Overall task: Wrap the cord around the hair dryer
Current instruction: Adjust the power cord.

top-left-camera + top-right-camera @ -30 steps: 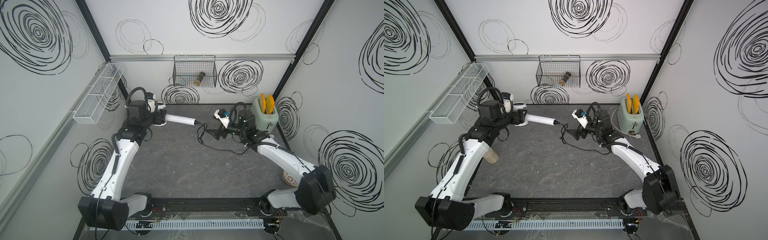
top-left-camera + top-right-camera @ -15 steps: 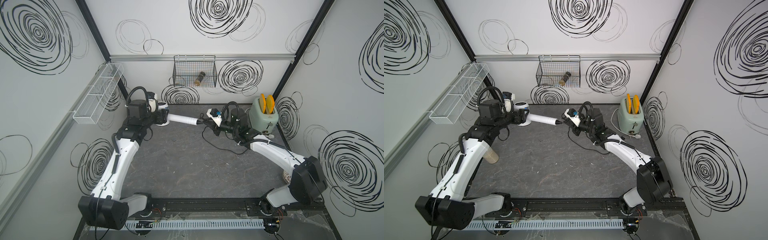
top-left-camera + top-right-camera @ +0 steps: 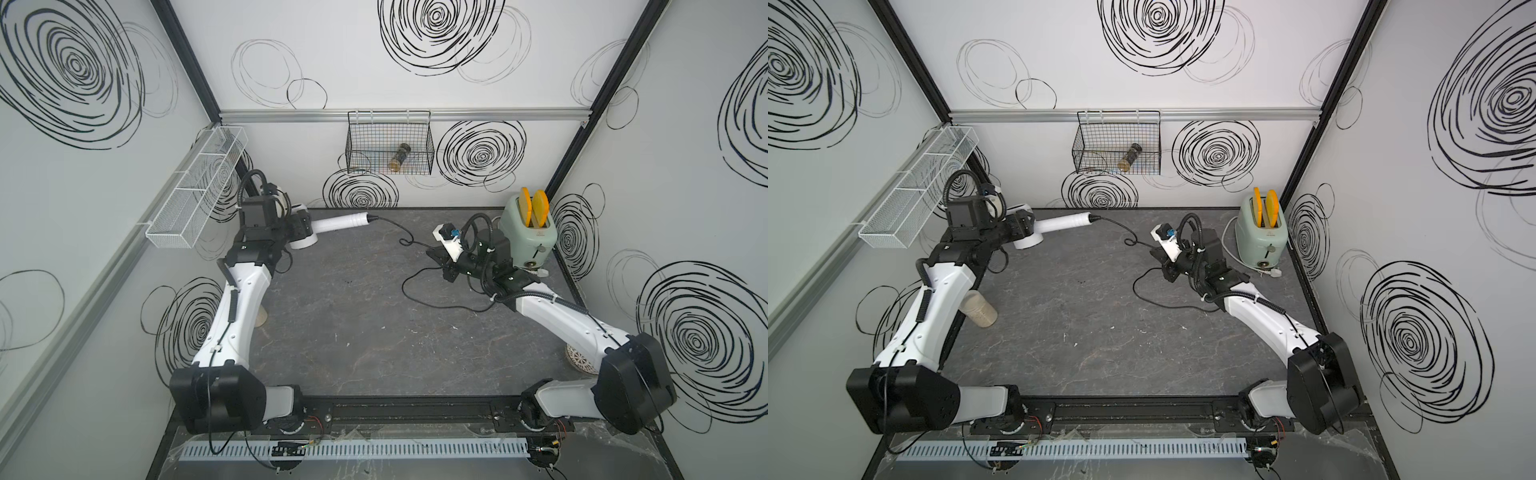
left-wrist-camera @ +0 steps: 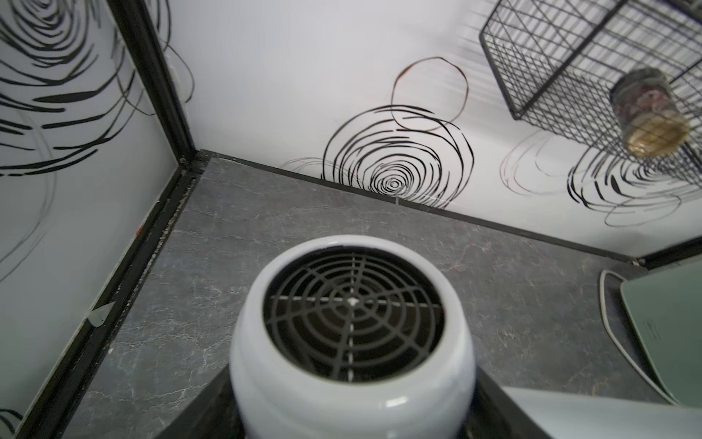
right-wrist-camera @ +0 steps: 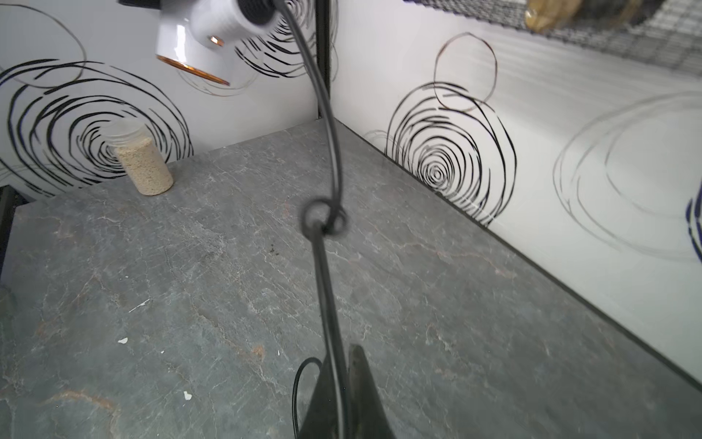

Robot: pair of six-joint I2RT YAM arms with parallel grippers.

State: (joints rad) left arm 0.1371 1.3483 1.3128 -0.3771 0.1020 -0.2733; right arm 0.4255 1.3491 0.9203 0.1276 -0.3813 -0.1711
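Right wrist: right fingers (image 5: 362, 391) tight on cord (image 5: 334, 159); left wrist: left fingers (image 4: 201, 414) snug around hair dryer (image 4: 342, 403).

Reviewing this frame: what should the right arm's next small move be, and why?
Probably swing the right gripper, shut on the cord, up and over the handle of the hair dryer to lay a first turn. The left gripper holds the dryer's head, handle sticking out free; the cord leaves the handle end unwound.
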